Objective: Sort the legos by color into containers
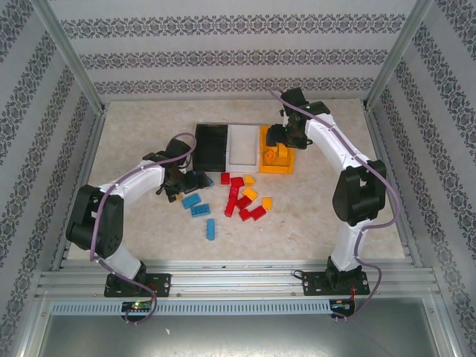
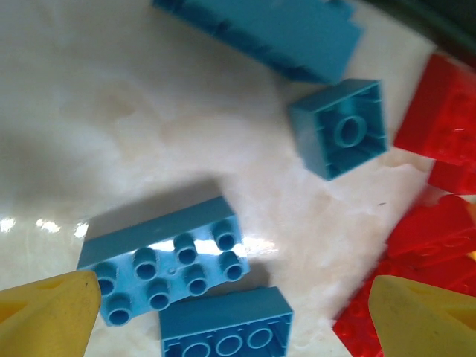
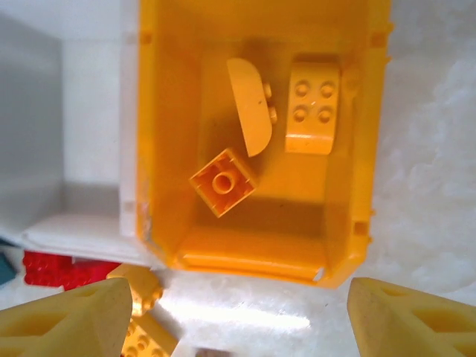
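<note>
Legos (image 1: 236, 195) mostly loose on worktop (image 1: 335, 223): blue, red, some yellow. Few yellow in orange bin (image 1: 277, 168); black bin (image 1: 211, 146), white bin (image 1: 243, 146) looking unfilled. Left claw (image 2: 232, 288) wide over blue bricks (image 2: 167, 271); right claw (image 3: 239, 290) wide, empty, above orange bin.

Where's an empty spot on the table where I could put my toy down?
The table is bare to the right of the legos, up to the right arm. There is more room along the near edge and left of the black bin. The middle is crowded with the legos and the left gripper.
</note>
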{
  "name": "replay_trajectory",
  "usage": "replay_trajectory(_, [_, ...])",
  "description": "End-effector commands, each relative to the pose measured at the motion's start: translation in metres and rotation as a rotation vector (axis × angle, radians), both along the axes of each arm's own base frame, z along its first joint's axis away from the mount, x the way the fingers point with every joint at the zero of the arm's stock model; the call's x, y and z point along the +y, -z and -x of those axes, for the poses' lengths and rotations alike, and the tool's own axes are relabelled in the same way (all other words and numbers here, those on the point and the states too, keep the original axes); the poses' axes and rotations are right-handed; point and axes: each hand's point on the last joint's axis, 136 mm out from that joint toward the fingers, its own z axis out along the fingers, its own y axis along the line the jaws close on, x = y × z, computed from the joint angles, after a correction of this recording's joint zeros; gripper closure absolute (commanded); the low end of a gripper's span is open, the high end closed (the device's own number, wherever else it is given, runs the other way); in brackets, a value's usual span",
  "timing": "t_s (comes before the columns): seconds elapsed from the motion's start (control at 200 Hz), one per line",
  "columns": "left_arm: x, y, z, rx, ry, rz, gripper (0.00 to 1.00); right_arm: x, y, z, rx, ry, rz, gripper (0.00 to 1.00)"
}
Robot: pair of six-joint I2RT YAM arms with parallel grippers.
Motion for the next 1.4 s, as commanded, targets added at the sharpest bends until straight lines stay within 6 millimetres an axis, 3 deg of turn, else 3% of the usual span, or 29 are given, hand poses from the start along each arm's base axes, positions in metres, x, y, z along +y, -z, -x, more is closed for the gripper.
replay_trajectory(0.0, [0.007,0.014,0.002,0.06,-0.161,0.007,0.06,0.018,0.003,0.014,0.028,-0.032,-0.026,0.23])
replay_trajectory(0.165, [0.009,0.022,0.006,0.11,-0.218,-0.005,0.06,0.028,0.007,0.019,0.044,-0.065,-0.028,0.23])
replay_trajectory(0.959, [0.017,0.055,0.031,0.234,-0.176,-0.062,0.13,0.033,0.018,0.017,0.073,-0.067,-0.048,0.24])
replay_trajectory(1.104, [0.021,0.054,0.037,0.243,-0.159,-0.074,0.07,0.034,0.019,0.016,0.074,-0.067,-0.049,0.24])
replay_trajectory(1.394, [0.024,0.058,0.04,0.245,-0.152,-0.087,0.09,0.036,0.022,0.018,0.084,-0.066,-0.058,0.24])
